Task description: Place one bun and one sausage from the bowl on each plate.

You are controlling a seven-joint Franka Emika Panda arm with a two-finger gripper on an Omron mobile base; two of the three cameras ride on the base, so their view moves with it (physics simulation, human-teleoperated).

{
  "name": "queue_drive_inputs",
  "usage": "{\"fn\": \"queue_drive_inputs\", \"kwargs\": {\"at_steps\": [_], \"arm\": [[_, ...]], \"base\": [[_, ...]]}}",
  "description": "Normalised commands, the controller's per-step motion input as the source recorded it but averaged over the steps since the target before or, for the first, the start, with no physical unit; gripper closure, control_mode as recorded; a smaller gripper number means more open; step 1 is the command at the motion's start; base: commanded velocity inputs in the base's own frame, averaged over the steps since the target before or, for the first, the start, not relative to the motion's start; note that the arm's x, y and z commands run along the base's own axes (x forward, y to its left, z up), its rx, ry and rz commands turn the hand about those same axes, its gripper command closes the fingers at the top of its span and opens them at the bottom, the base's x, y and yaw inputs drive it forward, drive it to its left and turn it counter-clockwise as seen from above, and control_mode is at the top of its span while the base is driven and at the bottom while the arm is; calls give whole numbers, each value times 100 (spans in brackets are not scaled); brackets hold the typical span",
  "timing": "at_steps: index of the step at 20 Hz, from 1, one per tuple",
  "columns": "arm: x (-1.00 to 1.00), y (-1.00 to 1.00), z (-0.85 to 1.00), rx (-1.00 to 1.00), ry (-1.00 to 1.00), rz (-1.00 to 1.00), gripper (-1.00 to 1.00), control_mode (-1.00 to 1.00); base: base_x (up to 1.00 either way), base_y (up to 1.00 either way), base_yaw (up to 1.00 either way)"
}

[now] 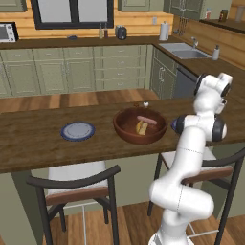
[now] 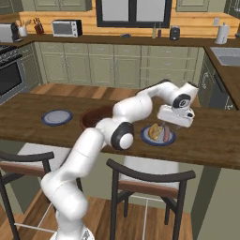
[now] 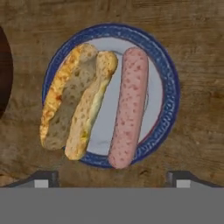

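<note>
Pincer (image 3: 112,177) spread wide above filled plate (image 3: 168,87); next, remaining sausage (image 1: 147,120) at twelve o'clock in bowl (image 1: 125,134): likely light, smooth, prone to rolling; best pinched mid-length across.

Even, shadowless light fills the rendered kitchen, bright along the back wall and window (image 1: 72,12) in both base views. The white arm (image 2: 93,145) carries soft grey shading on its undersides but no hard glare. Chairs (image 1: 76,189) throw only faint shadows on the floor. Both base views are coarse and slightly soft, with distant items smeared. The hand view is sharpest, though the plate (image 3: 168,94) and wooden desk (image 3: 197,52) show blocky, blurred texture.
</note>
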Motion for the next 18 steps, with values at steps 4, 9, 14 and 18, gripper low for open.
{"fn": "queue_drive_inputs", "kwargs": {"at_steps": [4,9,14,18], "arm": [[-75,33,-18,-16,-62,13,-100,-100],[-32,95,4,-10,-19,7,-100,-100],[11,90,33,0,1,0,-100,-100],[4,88,48,0,7,0,-100,-100]], "base": [[0,0,0],[0,0,0],[0,0,0],[0,0,0]]}}
